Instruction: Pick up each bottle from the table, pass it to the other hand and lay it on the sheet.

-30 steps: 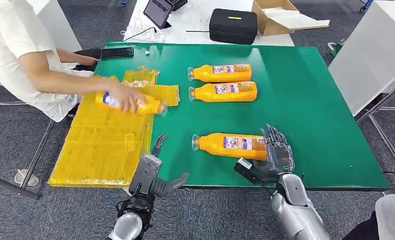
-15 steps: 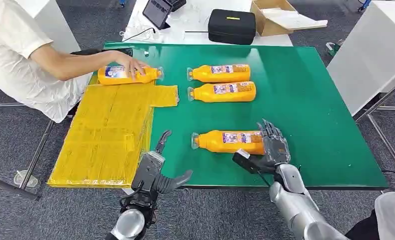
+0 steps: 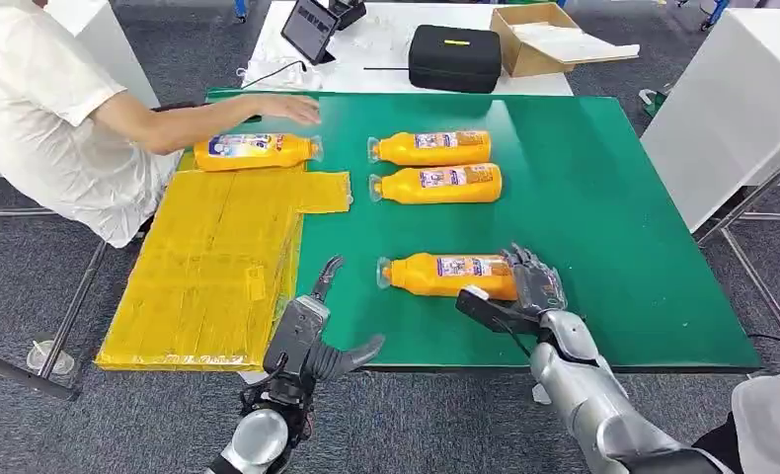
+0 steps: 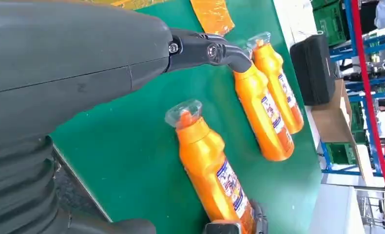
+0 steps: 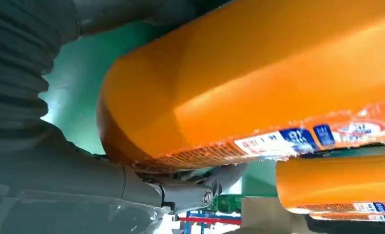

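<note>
Left to right: yellow sheet (image 3: 208, 257) carrying one bottle (image 3: 256, 151) at its upper edge; left robot hand (image 3: 312, 331) wide and empty; right robot hand (image 3: 524, 291) closing round the near bottle (image 3: 445, 276) lying on the table (image 3: 613, 197). Two bottles (image 3: 433, 166) wait at upper centre; three apparently remain.

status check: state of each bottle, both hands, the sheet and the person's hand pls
Nearest bottle: lying on the green table, right hand around its base end.
Two far bottles: lying side by side, untouched.
Bottle by the sheet's far edge: lying flat, not held.
Left hand: holds nothing, fingers apart.
Yellow sheet: spread flat, nothing on its middle.
Person's hand: above that bottle, off it.
</note>
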Robot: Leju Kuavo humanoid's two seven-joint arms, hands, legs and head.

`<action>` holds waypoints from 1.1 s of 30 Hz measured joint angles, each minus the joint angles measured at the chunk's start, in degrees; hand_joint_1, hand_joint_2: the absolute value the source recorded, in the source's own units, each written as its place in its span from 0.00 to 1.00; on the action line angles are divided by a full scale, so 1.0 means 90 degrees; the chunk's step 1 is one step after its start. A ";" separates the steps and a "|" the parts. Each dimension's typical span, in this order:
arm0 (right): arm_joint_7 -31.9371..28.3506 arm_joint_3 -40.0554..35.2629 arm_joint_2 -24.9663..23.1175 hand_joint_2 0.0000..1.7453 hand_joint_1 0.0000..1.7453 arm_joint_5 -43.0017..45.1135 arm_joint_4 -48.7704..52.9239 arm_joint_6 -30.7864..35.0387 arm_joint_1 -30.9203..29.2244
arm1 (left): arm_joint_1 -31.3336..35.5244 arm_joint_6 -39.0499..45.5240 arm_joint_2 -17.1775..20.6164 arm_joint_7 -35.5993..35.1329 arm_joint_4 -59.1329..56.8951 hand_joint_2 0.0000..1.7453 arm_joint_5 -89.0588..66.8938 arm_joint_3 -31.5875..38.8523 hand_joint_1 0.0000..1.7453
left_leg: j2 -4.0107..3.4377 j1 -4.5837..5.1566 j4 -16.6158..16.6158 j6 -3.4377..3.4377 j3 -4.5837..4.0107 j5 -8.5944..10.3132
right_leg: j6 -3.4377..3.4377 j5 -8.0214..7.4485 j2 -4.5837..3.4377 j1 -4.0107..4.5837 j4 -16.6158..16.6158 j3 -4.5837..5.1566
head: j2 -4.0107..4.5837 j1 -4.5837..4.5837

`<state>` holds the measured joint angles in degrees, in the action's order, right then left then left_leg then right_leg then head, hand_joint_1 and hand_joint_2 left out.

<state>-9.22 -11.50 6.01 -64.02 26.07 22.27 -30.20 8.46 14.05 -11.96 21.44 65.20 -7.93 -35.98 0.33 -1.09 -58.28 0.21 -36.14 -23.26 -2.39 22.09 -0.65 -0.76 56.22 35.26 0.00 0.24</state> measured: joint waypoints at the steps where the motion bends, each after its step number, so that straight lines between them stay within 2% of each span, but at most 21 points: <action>1: 0.0012 -0.0015 0.0005 1.00 0.99 -0.0002 -0.0024 -0.0044 -0.0025 | 0.0001 0.0000 0.0000 0.0000 0.0000 1.00 0.0024 -0.0005 0.00 | -0.0001 0.0000 0.0000 0.0000 0.0003 0.0000 | 0.0000 0.0000 0.0000 0.0000 0.0000 -0.0002 | 0.0000 0.0000; 23: -0.0265 -0.0141 0.0029 1.00 1.00 0.0095 -0.0192 -0.0342 -0.0160 | 0.0085 -0.0056 0.0000 0.0071 -0.0051 1.00 0.0165 -0.0051 0.00 | -0.0004 -0.0004 0.0000 -0.0001 0.0013 -0.0004 | 0.0000 0.0003 -0.0001 0.0005 0.0001 -0.0012 | 0.0000 0.0000; 25: -0.0686 -0.0095 0.0024 1.00 1.00 0.0506 -0.0192 -0.0335 -0.0131 | 0.0086 -0.0053 -0.0002 0.0153 -0.0051 1.00 0.0262 -0.0051 0.00 | -0.0003 -0.0004 0.0000 -0.0001 0.0012 -0.0004 | 0.0000 0.0002 -0.0001 0.0006 0.0001 -0.0013 | 0.0000 0.0000; 29: -0.2014 0.0347 -0.0155 1.00 1.00 0.1961 -0.0163 -0.0333 0.0068 | 0.0073 -0.0338 -0.0036 0.0340 -0.0049 1.00 0.1048 -0.0019 0.00 | -0.0002 -0.0005 0.0000 -0.0002 0.0003 -0.0004 | 0.0001 0.0000 -0.0002 0.0006 0.0004 -0.0011 | 0.0000 0.0002; 33: -0.2806 0.0848 -0.0464 1.00 1.00 0.3175 0.0151 -0.0352 0.0435 | -0.0119 -0.0782 -0.0051 0.0457 -0.0046 1.00 0.2313 0.0177 0.00 | -0.0002 -0.0012 0.0001 -0.0004 -0.0014 -0.0004 | 0.0003 0.0002 -0.0001 0.0013 0.0005 0.0004 | 0.0000 0.0002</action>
<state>-34.47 -3.86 1.83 -35.44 27.43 19.10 -26.28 7.39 7.01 -12.41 25.55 64.78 12.88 -34.38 0.31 -1.20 -58.28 0.18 -36.26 -23.30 -2.36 22.11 -0.66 -0.64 56.26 35.29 0.00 0.26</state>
